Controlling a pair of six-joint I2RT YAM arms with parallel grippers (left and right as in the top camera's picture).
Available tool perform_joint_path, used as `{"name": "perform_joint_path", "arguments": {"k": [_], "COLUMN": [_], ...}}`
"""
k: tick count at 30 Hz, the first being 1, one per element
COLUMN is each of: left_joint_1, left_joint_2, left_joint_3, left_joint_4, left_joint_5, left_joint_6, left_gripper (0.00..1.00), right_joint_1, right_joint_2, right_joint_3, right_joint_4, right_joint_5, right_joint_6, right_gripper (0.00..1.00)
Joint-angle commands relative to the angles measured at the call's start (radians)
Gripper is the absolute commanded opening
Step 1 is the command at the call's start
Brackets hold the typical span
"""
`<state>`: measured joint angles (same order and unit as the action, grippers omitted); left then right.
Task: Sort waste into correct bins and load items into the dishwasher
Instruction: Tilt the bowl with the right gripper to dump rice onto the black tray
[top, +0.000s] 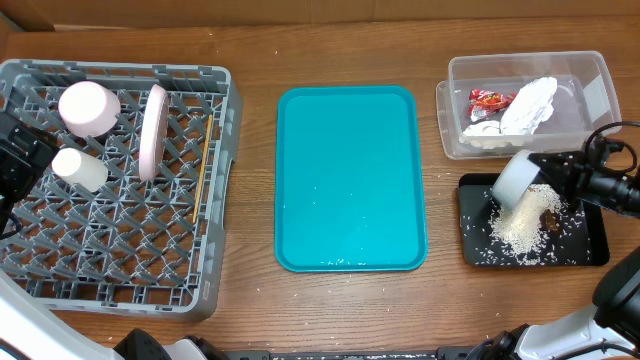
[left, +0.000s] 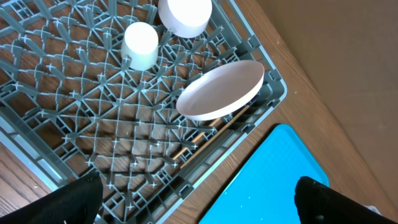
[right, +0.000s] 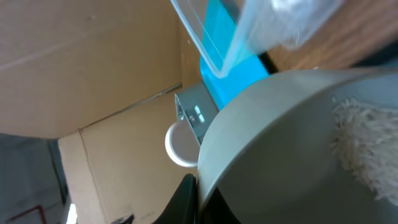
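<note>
The dish rack (top: 215, 200) fills the left end of the desk. I count four kinds of item in it:
- One white-pink plate (top: 154, 130) stands on edge near the rack's right wall.
- One pale pink dish (top: 88, 108) sits upturned toward the far left corner.
- One small white cup (top: 80, 169) lies just in front of the dish.
- One pair of chopsticks (top: 203, 170) lies flat on the lattice along the right wall, beside the plate.

My left gripper (left: 198, 186) hangs over the rack with its jaws wide apart and nothing between them.

At the desk's far right corner, the clear tub (top: 595, 75) holds one red wrapper (top: 490, 99) and one crumpled napkin (top: 528, 105), touching each other. Just in front of the tub, at the right edge, the black tray (top: 590, 248) carries a heap of rice (top: 518, 232) with one brown lump (top: 550, 218) beside it.

My right gripper (top: 556, 172) is clamped on the rim of the white bowl (top: 517, 180). The bowl is tipped mouth-down over the black tray, and the wrist view shows rice clinging inside it.

The teal tray (top: 350, 180) lies in the middle of the desk, between the rack and the two bins. It carries nothing I can make out but a few pale specks.
</note>
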<state>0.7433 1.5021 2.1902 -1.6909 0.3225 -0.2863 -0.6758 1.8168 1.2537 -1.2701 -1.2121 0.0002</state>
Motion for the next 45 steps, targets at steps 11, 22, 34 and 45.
{"name": "perform_joint_path", "arguments": {"k": [11,22,34,45], "left_joint_1": [0.003,0.003,0.003,0.003], "left_joint_2": [0.003,0.003,0.003,0.003], "left_joint_3": [-0.003,-0.003,-0.003,-0.003], "left_joint_4": [0.002,0.002,0.002,0.002], "left_joint_5": [0.010,0.010,0.010,0.010], "left_joint_6": [-0.009,-0.008,-0.009,-0.008], "left_gripper": [1.00,1.00,1.00,1.00], "right_joint_1": [-0.021,-0.033,-0.043,-0.067], "right_joint_2": [-0.019,-0.019,-0.019,-0.019], "right_joint_3": [-0.001,-0.001,-0.002,-0.002], "right_joint_4": [-0.045,0.059,-0.002,0.090], "right_joint_5": [-0.057,-0.034,-0.143,-0.082], "right_joint_6": [0.085,0.346,0.306,0.200], "right_gripper": [0.04,0.04,0.04,0.04]}}
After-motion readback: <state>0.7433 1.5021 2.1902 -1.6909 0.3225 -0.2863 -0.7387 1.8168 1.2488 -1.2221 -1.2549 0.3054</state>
